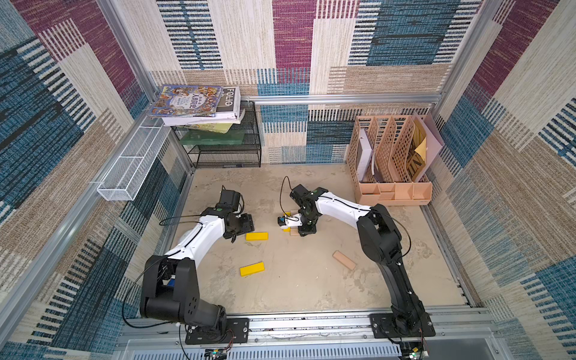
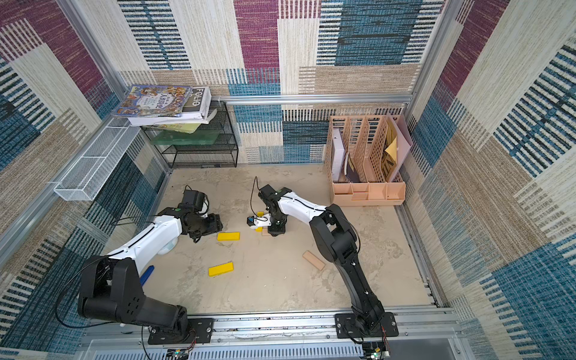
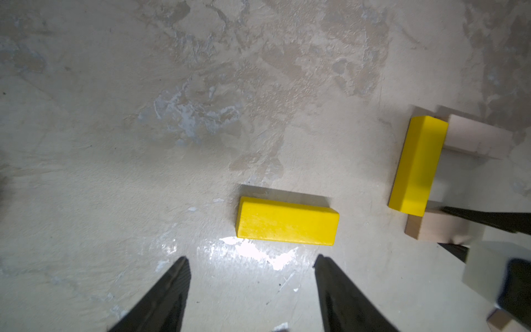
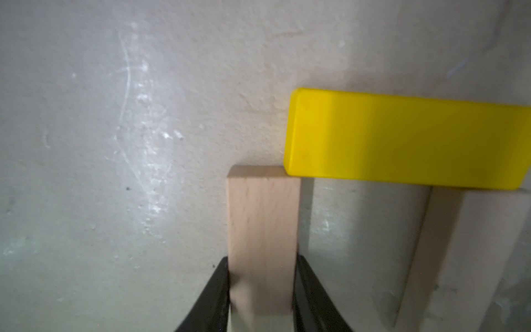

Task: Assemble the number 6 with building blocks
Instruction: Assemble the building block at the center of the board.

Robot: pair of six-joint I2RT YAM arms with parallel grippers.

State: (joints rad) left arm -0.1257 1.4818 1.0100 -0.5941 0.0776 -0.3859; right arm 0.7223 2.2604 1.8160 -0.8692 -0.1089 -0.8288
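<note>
Number 6: partly built, yellow spine meets second tan bar | right gripper part open around one tan bar, at the spine's end | left gripper agape, empty | unplaced: near yellow bar, far yellow bar, stray tan bar

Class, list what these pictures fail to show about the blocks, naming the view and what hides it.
- Block cluster: in both top views, mostly covered by the right gripper; its joints are unreadable.
- Second tan bar: right wrist view, blurred and cut by the frame edge.
- Dark-blue object: in a top view, only a sliver shows behind the left arm.
</note>
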